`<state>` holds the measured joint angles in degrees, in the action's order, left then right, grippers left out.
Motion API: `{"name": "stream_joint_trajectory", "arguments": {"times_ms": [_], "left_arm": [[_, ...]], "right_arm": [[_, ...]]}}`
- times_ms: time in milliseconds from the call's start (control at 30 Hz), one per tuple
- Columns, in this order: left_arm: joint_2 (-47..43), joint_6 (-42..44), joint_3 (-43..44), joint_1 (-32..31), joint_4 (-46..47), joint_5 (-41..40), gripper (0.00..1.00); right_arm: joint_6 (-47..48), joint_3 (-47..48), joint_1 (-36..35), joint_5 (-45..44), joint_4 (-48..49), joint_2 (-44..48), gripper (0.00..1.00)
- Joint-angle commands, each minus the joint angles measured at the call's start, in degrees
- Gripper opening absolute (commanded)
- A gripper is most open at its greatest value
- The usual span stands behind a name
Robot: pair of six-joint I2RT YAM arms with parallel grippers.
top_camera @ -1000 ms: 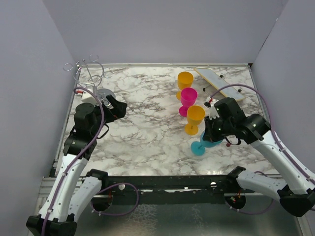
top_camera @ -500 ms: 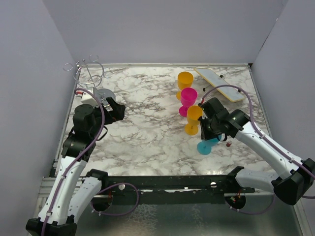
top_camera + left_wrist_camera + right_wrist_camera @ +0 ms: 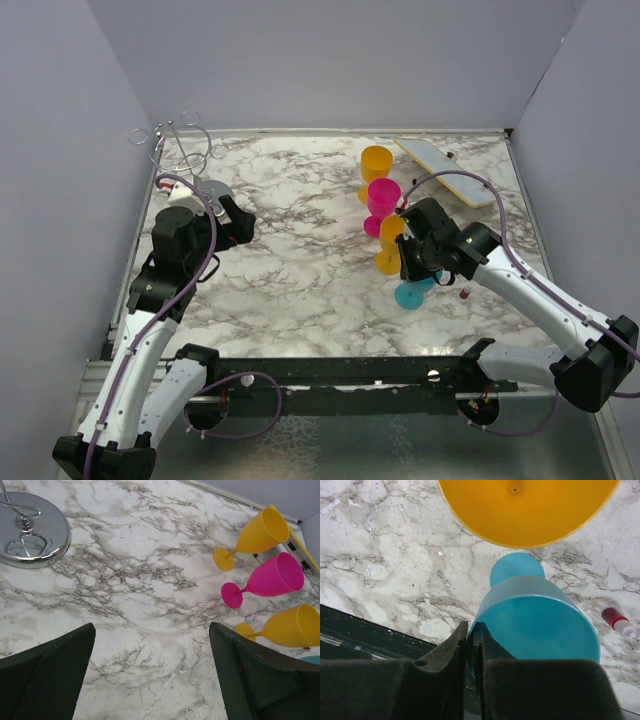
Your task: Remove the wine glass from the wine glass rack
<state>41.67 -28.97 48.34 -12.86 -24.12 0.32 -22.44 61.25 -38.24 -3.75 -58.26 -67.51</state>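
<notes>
The wine glass rack (image 3: 178, 148), a thin silver wire stand on a shiny disc base (image 3: 31, 529), stands at the back left corner. A blue wine glass (image 3: 410, 294) is at the right front, foot toward the marble, close beside an orange glass (image 3: 393, 240). My right gripper (image 3: 420, 268) pinches the rim of the blue wine glass (image 3: 540, 625) between nearly closed fingers (image 3: 451, 652). My left gripper (image 3: 235, 222) hovers open just in front of the rack base with bare marble between its fingers (image 3: 55, 670).
A pink glass (image 3: 382, 198) and a second orange glass (image 3: 376, 164) stand behind the first orange one. A white board (image 3: 446, 170) lies at the back right. A small red item (image 3: 616, 621) with a whitish cap lies right of the blue glass. Grey walls enclose the table.
My right arm has moved down with the blue glass, keeping it close against the front orange glass. The left arm has hardly moved.
</notes>
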Motion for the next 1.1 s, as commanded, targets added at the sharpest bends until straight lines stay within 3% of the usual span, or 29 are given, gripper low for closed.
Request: {"name": "stream_joint_trajectory", "arguments": {"times_ms": [0,133,233,467,833,1067], "left_arm": [[0.1,0.5,1.7,0.1,0.5,-0.6,0.99],[-0.2,0.9,1.4,0.1,0.5,-0.8,0.99],[-0.3,1.2,1.3,0.1,0.5,-1.2,0.99],[1.5,1.9,4.0,0.1,0.4,-1.1,0.99],[2.5,-1.1,7.3,0.1,0.5,0.6,0.99],[2.6,0.7,14.0,0.1,-0.8,-0.4,0.99]], "right_arm": [[0.1,-1.0,-0.7,1.6,2.9,0.1,0.10],[1.0,-1.4,-0.8,3.7,3.4,1.3,0.15],[1.6,-1.8,-0.8,5.4,4.3,2.4,0.31],[3.0,0.0,-0.7,4.9,4.1,6.0,0.54],[11.4,5.4,-0.8,2.6,8.5,16.4,0.72],[15.8,8.2,-0.7,-2.3,19.1,25.7,0.77]]}}
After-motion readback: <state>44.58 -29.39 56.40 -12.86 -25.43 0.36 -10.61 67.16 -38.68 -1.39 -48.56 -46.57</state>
